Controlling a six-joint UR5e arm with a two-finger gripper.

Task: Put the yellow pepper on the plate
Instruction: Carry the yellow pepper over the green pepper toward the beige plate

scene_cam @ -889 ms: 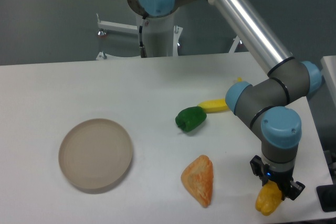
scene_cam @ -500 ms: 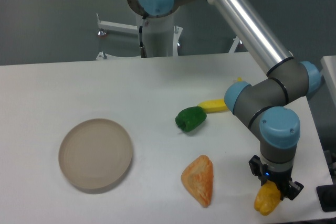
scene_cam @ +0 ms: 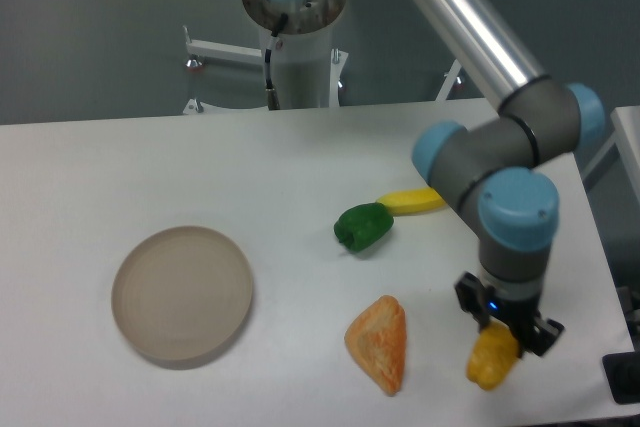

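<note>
The claw [scene_cam: 497,344] is clenched on the pepper [scene_cam: 490,360], its dark fingers pinching the top so the yellow body hangs below them, over the table's [scene_cam: 200,167] near right corner. The grip is from above, which suits a carry: the pepper's underside stays free to be set down flat. From this angle I cannot say for sure whether the pepper is already clear of the tabletop or just brushing it; it looks slightly raised.

Just left of the claw lies an orange wedge [scene_cam: 378,342], near but apart from the pepper. Further back sit a green pepper [scene_cam: 363,227] and, beside it, a banana [scene_cam: 412,201] partly hidden behind the arm [scene_cam: 480,162]. The wedge lies between the claw and its goal, so the carry will likely need some height to pass over it.

The plate [scene_cam: 182,293] rests well apart on the left side of the table, bare on top. The grasp seems done and the crossing to the plate is the step at hand.

No brand, label or writing can be read anywhere; only a small blue light shows at the wrist.
</note>
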